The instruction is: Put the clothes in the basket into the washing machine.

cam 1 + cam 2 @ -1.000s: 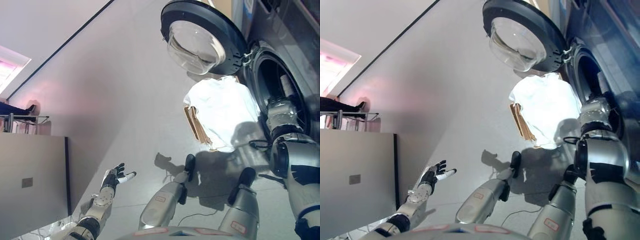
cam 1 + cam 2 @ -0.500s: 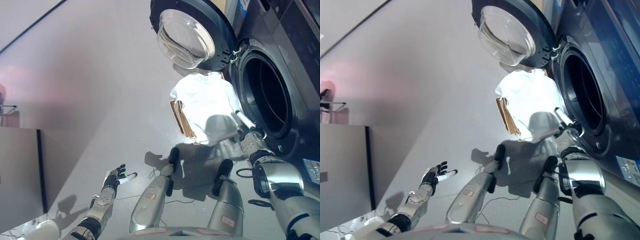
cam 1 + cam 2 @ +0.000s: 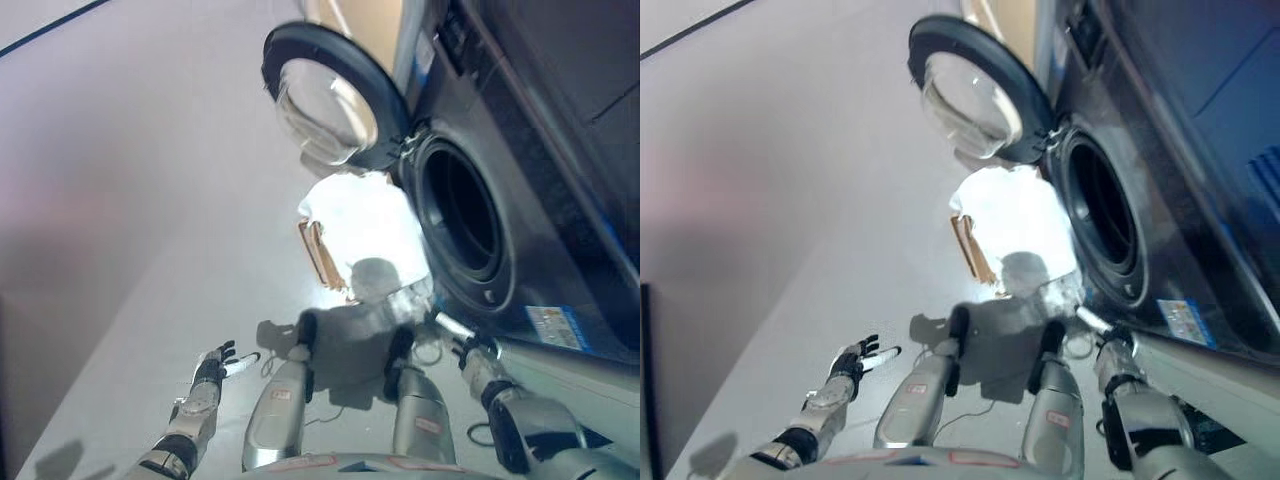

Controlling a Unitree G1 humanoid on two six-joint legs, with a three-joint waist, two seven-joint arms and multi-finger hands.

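Observation:
A dark grey washing machine (image 3: 540,180) fills the right side, its round drum opening (image 3: 460,215) facing the floor space. Its glass door (image 3: 325,100) is swung wide open to the upper left. On the floor in front of the opening stands a basket (image 3: 320,255) with a brown side, heaped with white clothes (image 3: 365,225). My right hand (image 3: 458,335) is low at the right, below the drum's rim and just right of the basket, fingers straight and holding nothing. Low on the left, my left hand (image 3: 212,365) hangs over the floor, open and empty.
A pale wooden panel (image 3: 370,20) stands behind the machine at the top. Light grey floor (image 3: 150,200) stretches left of the basket and door. The open door juts out over the floor above the basket.
The camera has swung, shifting the whole scene. My right arm has drawn out of the drum and dropped to below the machine's front, empty. The left hand stays low and open.

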